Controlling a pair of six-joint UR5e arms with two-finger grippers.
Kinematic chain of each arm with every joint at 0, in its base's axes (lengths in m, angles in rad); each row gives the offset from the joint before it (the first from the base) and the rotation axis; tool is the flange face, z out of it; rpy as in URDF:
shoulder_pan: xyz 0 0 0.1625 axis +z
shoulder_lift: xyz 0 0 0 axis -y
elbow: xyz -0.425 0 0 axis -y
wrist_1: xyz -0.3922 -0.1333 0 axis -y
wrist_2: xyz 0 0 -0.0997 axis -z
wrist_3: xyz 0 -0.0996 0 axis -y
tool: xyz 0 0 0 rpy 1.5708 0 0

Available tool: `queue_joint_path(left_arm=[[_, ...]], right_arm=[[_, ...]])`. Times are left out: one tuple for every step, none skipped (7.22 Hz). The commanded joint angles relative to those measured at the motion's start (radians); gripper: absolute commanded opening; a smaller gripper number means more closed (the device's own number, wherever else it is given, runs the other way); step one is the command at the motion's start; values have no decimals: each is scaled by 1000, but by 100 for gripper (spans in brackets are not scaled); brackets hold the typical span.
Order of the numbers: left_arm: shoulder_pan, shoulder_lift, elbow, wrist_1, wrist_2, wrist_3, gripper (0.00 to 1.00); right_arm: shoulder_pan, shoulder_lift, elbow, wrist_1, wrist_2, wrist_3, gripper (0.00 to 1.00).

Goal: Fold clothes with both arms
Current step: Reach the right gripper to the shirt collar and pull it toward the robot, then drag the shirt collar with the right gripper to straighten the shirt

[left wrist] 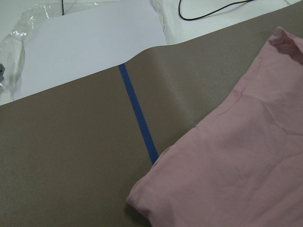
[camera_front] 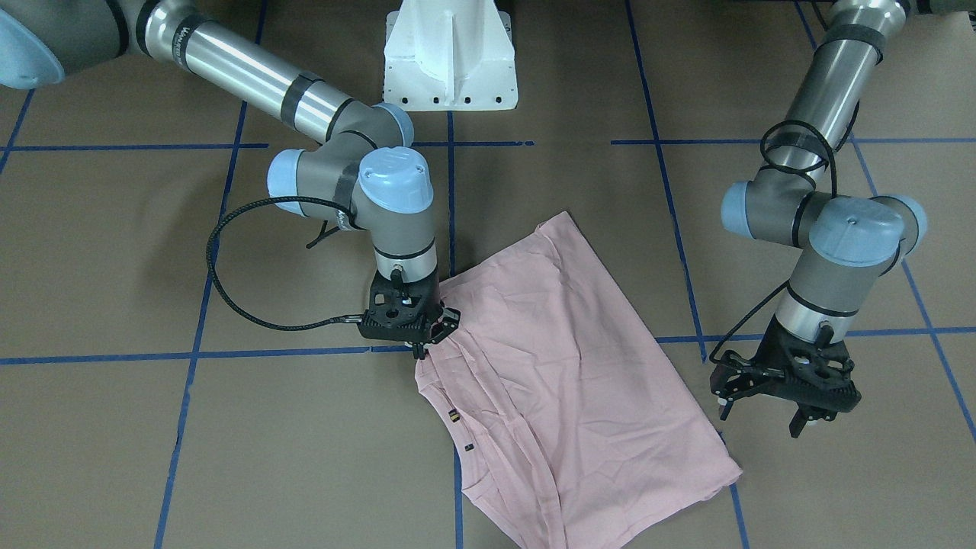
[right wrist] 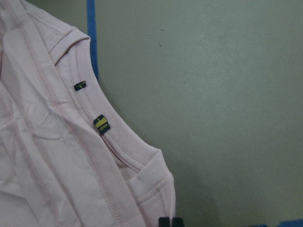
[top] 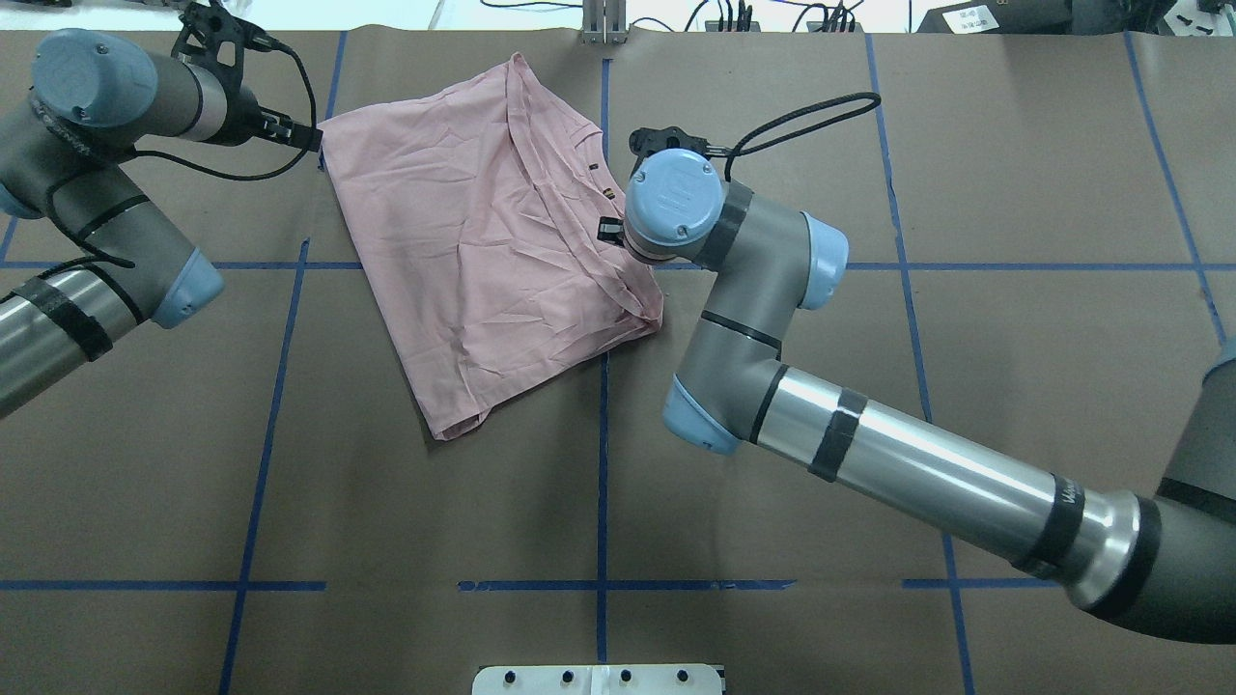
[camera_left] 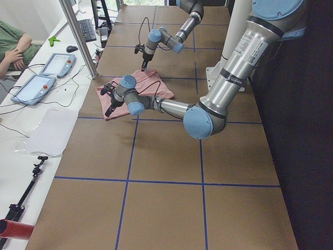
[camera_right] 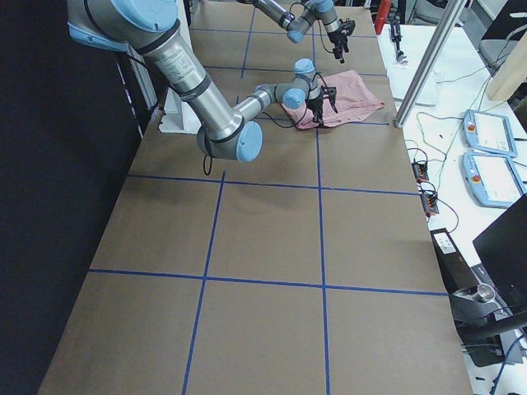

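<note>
1. Left gripper (camera_front: pixel 759 422): fingers spread and holding nothing. It hovers just off the far-left corner of the garment, as the overhead view lays the scene out, and does not touch it.
2. Pink T-shirt (top: pixel 483 251): lies plain side up on the brown table (top: pixel 772 463), towards the far edge. It is doubled over, with hems stacked along its right edge, where a small neck tag (right wrist: pixel 101 124) shows.
3. Right gripper (camera_front: pixel 420 352): fingertips pressed together on that right edge, apparently pinching the fabric.
4. Step in hand, as judged: straightening the shirt with the right gripper alone. The next move calls for the right gripper to let go and take a fresh hold. The cloth should then be drawn flat, so the fold lies square.
</note>
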Motion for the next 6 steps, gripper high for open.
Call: queue_joint_path(left_arm=[[3,2,-4,0,0,0,100],[6,2,-10,0,0,0,100],[7,2,-10,0,0,0,100],[7,2,-10,0,0,0,100],[7,2,-11,0,0,0,100],[9,2,-18,0,0,0,100]], right_arm=[[-84,-187,233,-4,-95,5,0],[-130,-280,353,-10,-134,8,0],[-167,-367,449,-10,-165,15,0],[-200,-406,485,-10,-202,26,0],[-214,-417,487,-10,-219,25,0],[-215,-419,489,-10,-228,23,99]])
